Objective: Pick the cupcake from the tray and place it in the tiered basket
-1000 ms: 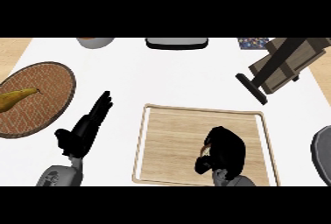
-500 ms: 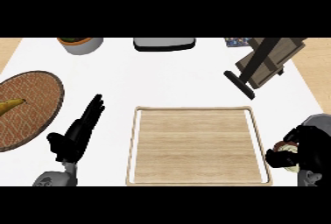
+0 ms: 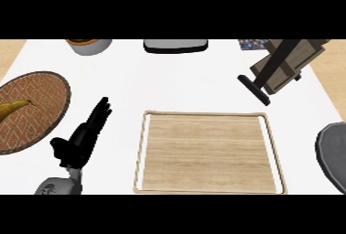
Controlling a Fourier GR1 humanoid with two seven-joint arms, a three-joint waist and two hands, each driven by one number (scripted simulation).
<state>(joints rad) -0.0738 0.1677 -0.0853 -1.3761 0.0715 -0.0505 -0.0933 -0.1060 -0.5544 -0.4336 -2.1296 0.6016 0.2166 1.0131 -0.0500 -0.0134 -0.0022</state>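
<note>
**Status.** The wooden tray (image 3: 202,151) lies at the centre of the white counter (image 3: 169,77). No cupcake shows on it or anywhere else in the head view, so the cupcake's position cannot be told. The tiered basket (image 3: 283,64), a dark slatted frame, stands tilted near the counter's upper right corner, well apart from the tray. No cupcake shows in it.

**Hands.** Only 1 hand is in view. The left hand (image 3: 81,137) rests just beside the tray's left rim, fingers straight and released, holding nothing. The right hand is out of view, so its state cannot be told.

**Other items.** A pear (image 3: 13,109) lies on a round woven plate (image 3: 40,91) at the left. A grey dish (image 3: 332,153) is cut off by the right edge.

**Step in hand (judgement).** The pick appears to be complete, since the cupcake is off the tray. The carry towards the basket is probably in progress with the right hand (unconfirmed).

**Next move.**
1. Bring the right hand into view above the basket.
2. Line it up with 1 tier, clear of the frame's slats.
3. Lower it and let go of the cupcake upright.
</note>
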